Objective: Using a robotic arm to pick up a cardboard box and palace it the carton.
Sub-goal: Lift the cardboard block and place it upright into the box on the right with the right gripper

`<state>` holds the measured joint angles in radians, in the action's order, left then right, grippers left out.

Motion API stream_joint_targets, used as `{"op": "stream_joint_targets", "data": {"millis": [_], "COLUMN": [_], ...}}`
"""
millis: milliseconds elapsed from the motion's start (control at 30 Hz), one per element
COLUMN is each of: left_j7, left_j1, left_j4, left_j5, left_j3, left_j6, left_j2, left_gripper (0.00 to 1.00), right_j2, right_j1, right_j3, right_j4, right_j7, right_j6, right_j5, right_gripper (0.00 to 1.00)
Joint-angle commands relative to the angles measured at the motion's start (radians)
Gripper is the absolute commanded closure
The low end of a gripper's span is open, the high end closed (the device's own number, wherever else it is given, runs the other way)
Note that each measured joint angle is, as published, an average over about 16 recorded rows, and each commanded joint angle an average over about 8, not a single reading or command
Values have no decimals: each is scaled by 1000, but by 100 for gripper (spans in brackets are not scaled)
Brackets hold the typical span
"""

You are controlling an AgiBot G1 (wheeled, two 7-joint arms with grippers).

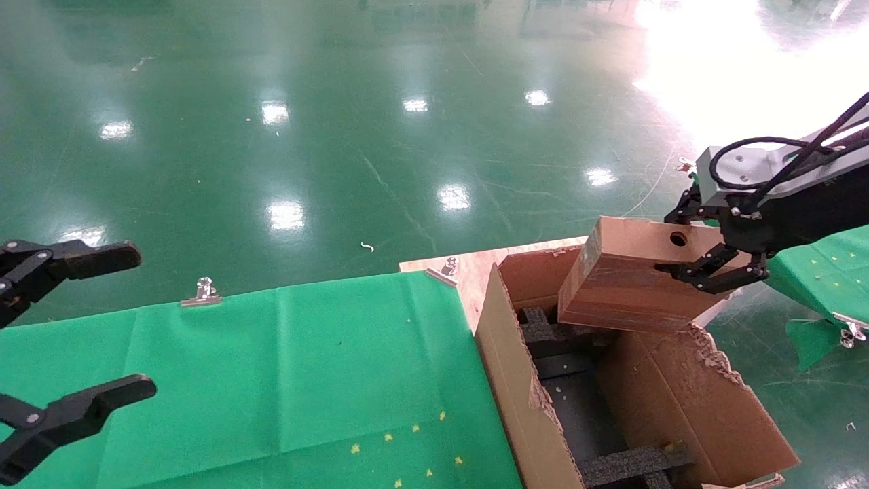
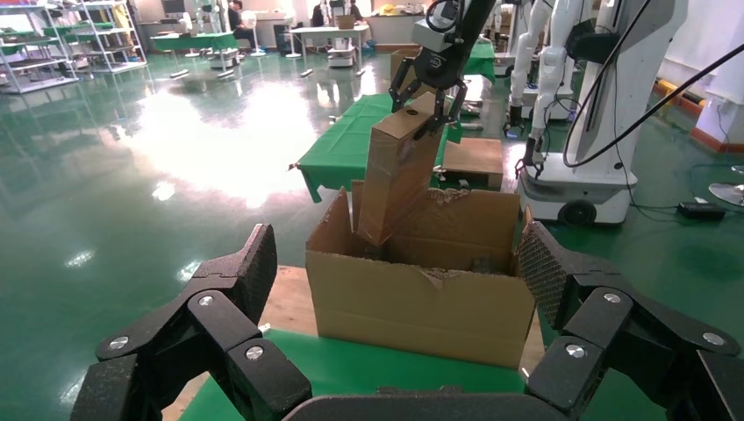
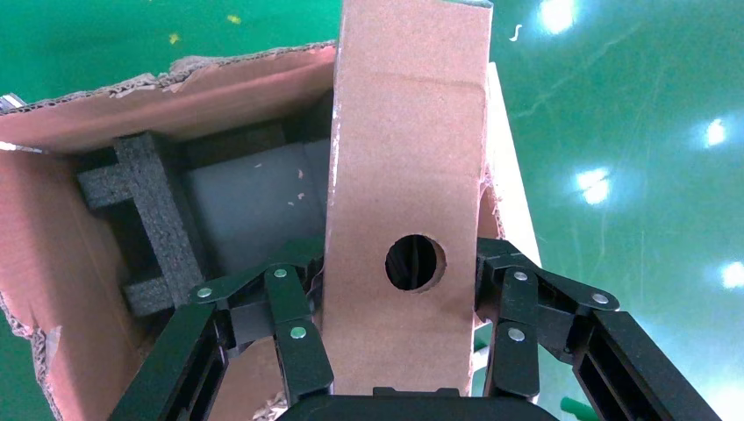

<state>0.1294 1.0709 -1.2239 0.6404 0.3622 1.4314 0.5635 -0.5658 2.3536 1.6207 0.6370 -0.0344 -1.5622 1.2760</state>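
Head view first — where is the cardboard box (image 1: 628,278)?

— Held tilted over the far end of the carton (image 1: 516,380), its lower end dipping between the carton's torn flaps. The right gripper (image 1: 706,261) is clamped on its upper end, one finger on each side, next to a round hole in the brown face.

— Any writing or labels?

— None that I can read, on the box or the carton.

— What does the right wrist view add?

— It looks down the box (image 3: 408,202) into the carton (image 3: 79,263), where black foam blocks (image 3: 153,219) line the grey bottom. The fingers (image 3: 294,324) press both long sides beside the hole.

— And the left wrist view?

— It shows the carton (image 2: 421,303) from outside, sitting past a green cloth (image 2: 351,364), with the box (image 2: 395,175) hanging almost upright under the right gripper (image 2: 434,83) and its lower end inside the flaps. Other white robots stand beyond the carton.

— The left gripper (image 1: 88,326)?

— Parked well to the carton's left above the green cloth (image 1: 271,380), fingers spread wide, gripping nothing.
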Motion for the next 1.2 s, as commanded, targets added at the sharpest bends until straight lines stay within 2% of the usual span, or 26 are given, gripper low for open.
{"op": "stream_joint_targets", "data": {"millis": [33, 233, 533, 933, 1067, 1200], "left_j7": [0, 0, 0, 0, 0, 0], "left_j1": [0, 0, 0, 0, 0, 0], "left_j4": [0, 0, 0, 0, 0, 0], "left_j5": [0, 0, 0, 0, 0, 0], "left_j3": [0, 0, 0, 0, 0, 0], "left_j6": [0, 0, 0, 0, 0, 0], "left_j2": [0, 0, 0, 0, 0, 0], "left_gripper": [0, 0, 0, 0, 0, 0], "right_j2": [-2, 29, 126, 212, 228, 230], "right_j1": [-1, -43, -88, -119, -125, -126], "right_j3": [0, 16, 54, 110, 117, 118], "right_j4": [-5, 21, 210, 399, 426, 428], "right_j7": [1, 215, 633, 1148, 1239, 1241], "right_j6": [5, 77, 194, 339, 364, 369], "right_j5": [-1, -6, 36, 176, 192, 194], "right_gripper": [100, 100, 100, 100, 100, 100]}}
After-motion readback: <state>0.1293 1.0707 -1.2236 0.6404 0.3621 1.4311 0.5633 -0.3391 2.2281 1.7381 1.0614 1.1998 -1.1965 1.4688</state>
